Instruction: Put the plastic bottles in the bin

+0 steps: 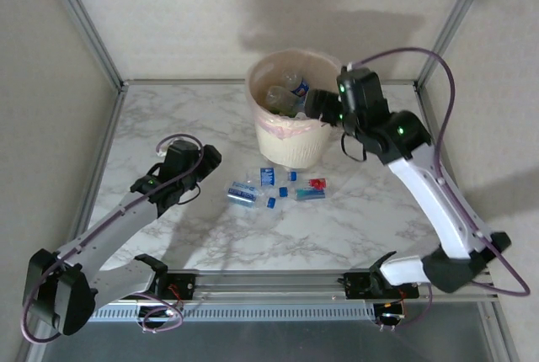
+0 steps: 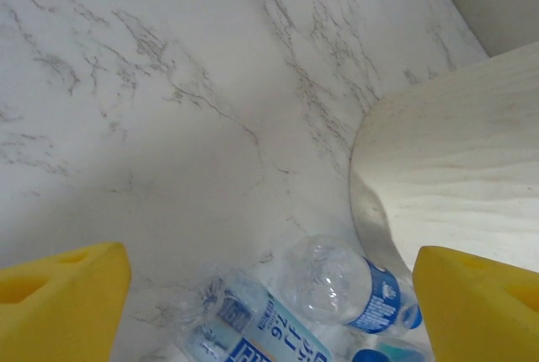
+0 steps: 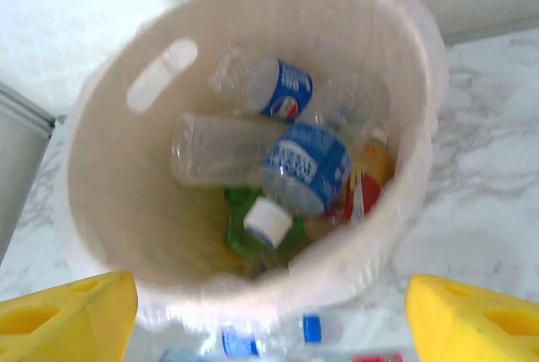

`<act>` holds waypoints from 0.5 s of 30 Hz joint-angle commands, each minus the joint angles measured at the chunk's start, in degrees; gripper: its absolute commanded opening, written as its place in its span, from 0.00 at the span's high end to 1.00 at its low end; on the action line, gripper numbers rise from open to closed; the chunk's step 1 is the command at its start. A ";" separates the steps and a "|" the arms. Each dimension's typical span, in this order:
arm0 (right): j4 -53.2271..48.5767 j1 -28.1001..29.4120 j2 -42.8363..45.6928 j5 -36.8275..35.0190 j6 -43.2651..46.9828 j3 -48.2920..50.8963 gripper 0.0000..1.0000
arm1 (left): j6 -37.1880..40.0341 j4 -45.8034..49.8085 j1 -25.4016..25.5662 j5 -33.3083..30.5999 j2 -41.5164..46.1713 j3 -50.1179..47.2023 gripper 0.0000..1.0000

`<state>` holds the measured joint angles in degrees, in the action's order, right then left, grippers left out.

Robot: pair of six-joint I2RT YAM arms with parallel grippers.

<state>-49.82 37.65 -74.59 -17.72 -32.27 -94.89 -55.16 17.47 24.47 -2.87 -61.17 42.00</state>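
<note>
Left jaws: wide open, empty, above clear blue-labelled bottles (image 2: 345,282) on the counter (image 2: 168,126). Right jaws: wide open, empty, over the bin (image 3: 109,168), which contains a Pepsi-labelled bottle (image 3: 285,91).

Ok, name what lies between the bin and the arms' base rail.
Top view: plastic bottles lying just before the bin, then bare table to the rail.

Top camera looks down from the near side over the whole table (image 1: 194,126); left wrist camera sits close above bottles (image 2: 337,282) beside the bin (image 2: 446,168); right wrist camera peers down into that same bin.
</note>
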 commanded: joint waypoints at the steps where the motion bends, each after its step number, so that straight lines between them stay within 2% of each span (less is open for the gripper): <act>1: 0.90 3.10 5.36 2.75 -3.24 8.13 0.17 | -6.01 4.84 2.18 -1.88 3.40 -0.46 0.13; 6: 0.77 8.79 11.62 4.41 -6.80 18.63 0.18 | -14.56 7.66 7.48 -4.57 5.26 -3.22 0.13; 9: 1.87 11.12 13.38 3.74 -9.25 23.41 0.18 | -20.85 6.18 11.07 -4.19 4.69 -5.35 0.13; 13: 3.89 11.70 14.26 3.56 -10.44 27.68 0.18 | -27.99 6.12 18.66 -6.96 0.07 -3.63 0.10; 15: 4.58 11.74 14.27 3.44 -10.58 28.43 0.18 | -31.75 6.02 20.61 -6.63 -2.32 -2.89 0.10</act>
<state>-48.42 48.86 -61.43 -13.80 -40.86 -67.24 -72.62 21.32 42.85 -5.76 -61.19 37.54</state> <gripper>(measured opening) 0.818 0.900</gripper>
